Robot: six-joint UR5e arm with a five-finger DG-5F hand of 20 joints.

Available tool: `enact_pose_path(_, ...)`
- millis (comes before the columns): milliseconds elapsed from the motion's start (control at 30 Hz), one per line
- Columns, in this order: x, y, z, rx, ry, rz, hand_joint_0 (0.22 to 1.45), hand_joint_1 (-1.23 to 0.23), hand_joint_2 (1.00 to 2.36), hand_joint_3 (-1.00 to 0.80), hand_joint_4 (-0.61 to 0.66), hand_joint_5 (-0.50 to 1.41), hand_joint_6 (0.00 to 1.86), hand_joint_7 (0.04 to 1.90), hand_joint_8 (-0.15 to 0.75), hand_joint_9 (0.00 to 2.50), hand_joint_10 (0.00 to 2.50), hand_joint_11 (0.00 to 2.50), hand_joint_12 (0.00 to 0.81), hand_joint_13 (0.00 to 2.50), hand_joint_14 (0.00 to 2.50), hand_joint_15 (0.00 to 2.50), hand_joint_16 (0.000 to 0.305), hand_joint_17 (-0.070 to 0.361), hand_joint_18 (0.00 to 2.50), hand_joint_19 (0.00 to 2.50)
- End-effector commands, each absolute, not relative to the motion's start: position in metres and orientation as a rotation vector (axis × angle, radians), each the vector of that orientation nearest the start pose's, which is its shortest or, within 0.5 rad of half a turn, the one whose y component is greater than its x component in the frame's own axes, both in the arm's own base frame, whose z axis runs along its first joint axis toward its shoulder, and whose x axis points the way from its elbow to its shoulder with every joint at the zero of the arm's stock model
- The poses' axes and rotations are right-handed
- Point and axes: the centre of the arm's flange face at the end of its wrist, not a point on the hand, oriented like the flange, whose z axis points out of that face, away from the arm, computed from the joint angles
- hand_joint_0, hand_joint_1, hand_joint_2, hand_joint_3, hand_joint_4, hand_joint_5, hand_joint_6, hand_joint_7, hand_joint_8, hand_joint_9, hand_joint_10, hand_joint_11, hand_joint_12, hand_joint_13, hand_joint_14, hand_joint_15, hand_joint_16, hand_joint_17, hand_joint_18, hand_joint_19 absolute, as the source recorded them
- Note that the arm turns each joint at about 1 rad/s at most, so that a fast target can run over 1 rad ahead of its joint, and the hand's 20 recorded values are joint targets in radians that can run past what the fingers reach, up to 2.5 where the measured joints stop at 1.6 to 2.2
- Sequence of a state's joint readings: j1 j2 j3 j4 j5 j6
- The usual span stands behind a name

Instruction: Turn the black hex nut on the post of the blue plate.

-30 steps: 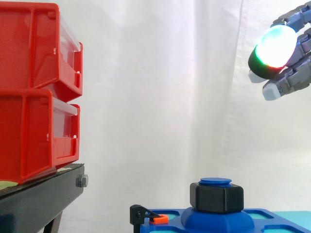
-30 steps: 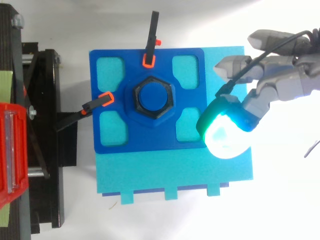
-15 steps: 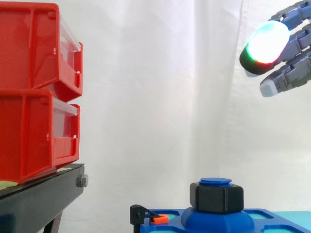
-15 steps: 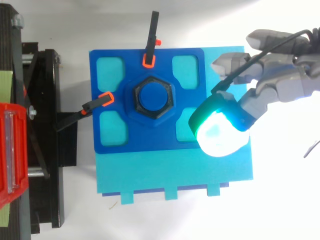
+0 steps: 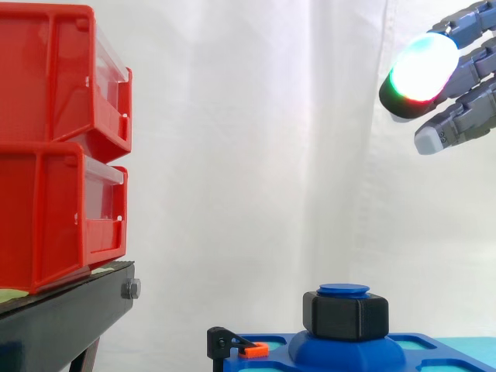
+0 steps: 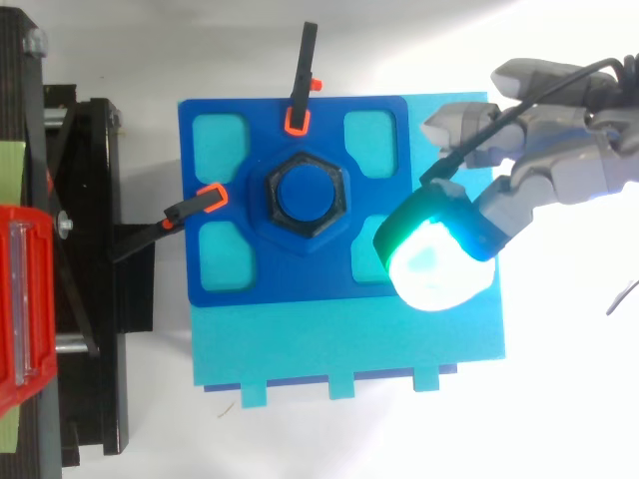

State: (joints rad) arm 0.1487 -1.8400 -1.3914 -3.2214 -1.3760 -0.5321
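Observation:
The black hex nut (image 5: 346, 315) sits on the blue post (image 5: 343, 290) in the middle of the blue plate (image 6: 230, 170); from above the nut (image 6: 305, 196) rings the post's round top. My hand (image 5: 457, 74) hangs high above and to the right of the nut, fingers relaxed and holding nothing. In the top view the hand (image 6: 559, 165) hovers over the plate's right edge, with a glowing fingertip (image 6: 434, 261) near the lower right corner.
Two stacked red bins (image 5: 58, 147) stand on a black stand (image 5: 62, 318) at the left. Two black clamps with orange tips (image 6: 300, 80) (image 6: 190, 208) hold the plate at its top and left edges. A cyan base (image 6: 349, 339) lies under the plate.
The hand has stayed in place. The nut and plate have not moved.

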Motion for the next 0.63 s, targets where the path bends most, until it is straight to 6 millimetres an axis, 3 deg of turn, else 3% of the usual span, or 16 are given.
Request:
enact_pose_path(0, 0.5993, -0.0644, 0.4211, 0.901, 1.548, 0.696, 0.45, -0.55, 1.00, -0.50, 0.13, -0.23, 0.50, 0.61, 0.159, 0.00, 0.00, 0.00, 0.344, 0.00, 0.00, 0.00, 0.055, 0.124, 0.00, 0.00)
enact_pose_path(500, 0.5991, -0.0645, 0.4227, 0.900, 1.546, 0.697, 0.45, -0.56, 1.00, -0.50, 0.13, -0.22, 0.50, 0.52, 0.173, 0.00, 0.00, 0.00, 0.347, 0.00, 0.00, 0.00, 0.056, 0.125, 0.00, 0.00)
enact_pose_path(600, 0.5991, -0.0645, 0.4227, 0.900, 1.546, 0.697, 0.45, -0.56, 1.00, -0.50, 0.15, -0.22, 0.50, 0.59, 0.172, 0.00, 0.00, 0.00, 0.347, 0.00, 0.00, 0.00, 0.055, 0.125, 0.00, 0.00)
